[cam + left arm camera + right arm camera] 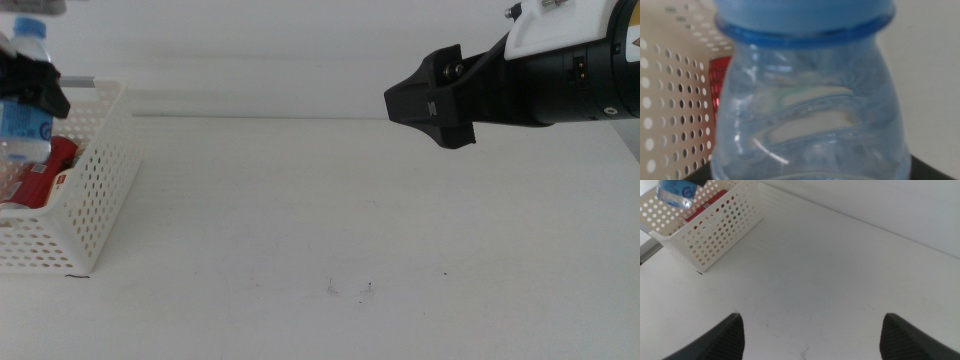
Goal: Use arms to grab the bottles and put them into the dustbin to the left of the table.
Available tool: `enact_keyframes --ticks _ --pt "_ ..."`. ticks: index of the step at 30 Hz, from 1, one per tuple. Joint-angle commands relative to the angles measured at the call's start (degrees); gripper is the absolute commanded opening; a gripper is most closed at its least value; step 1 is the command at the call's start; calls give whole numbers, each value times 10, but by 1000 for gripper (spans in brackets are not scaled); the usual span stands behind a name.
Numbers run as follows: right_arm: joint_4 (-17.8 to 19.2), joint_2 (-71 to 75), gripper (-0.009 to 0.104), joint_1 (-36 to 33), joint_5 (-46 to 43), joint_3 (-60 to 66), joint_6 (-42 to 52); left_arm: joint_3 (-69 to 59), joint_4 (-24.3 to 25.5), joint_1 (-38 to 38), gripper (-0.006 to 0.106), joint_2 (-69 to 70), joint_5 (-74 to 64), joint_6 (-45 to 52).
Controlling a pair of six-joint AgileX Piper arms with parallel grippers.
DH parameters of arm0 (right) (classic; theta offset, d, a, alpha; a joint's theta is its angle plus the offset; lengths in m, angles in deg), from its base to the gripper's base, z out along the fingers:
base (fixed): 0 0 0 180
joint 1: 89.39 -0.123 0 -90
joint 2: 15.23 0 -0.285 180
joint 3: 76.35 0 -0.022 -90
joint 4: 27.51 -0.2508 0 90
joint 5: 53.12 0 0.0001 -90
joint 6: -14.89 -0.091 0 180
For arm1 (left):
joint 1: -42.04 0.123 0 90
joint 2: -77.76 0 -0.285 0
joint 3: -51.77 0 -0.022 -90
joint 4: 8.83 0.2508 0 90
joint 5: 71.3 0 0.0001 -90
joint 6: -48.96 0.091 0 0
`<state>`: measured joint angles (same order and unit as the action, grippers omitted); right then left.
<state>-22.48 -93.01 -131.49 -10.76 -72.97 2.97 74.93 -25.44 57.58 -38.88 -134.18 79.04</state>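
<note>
My left gripper (28,82) is shut on the small clear water bottle (24,125) with the blue cap and holds it upright over the white perforated dustbin (95,190) at the table's left edge. The bottle (810,110) fills the left wrist view, with the dustbin wall (670,100) behind it. A red can (55,165) lies inside the dustbin and also shows in the left wrist view (720,80). The yellow juice bottle is out of sight. My right gripper (430,105) hangs open and empty above the table's right half; its jaws stand wide apart (812,340).
The white table (350,220) carries only a few small dark specks (350,288) near the front. The right wrist view shows the dustbin (715,235) far off, with the water bottle (677,192) above it.
</note>
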Motion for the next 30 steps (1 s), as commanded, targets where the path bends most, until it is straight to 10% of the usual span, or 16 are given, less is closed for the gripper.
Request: enact_keyframes --ticks 1,11,23,30 --pt "7 0 86 0 -3 -4 0 10 -13 8 -2 -12 20 3" --pt "7 0 86 0 -3 -4 0 9 1 16 10 -85 53 3" --pt "7 0 86 0 -3 -4 0 10 1 15 94 -86 58 -8" --pt "7 0 86 0 -3 -4 0 -4 71 -19 94 14 23 -82"
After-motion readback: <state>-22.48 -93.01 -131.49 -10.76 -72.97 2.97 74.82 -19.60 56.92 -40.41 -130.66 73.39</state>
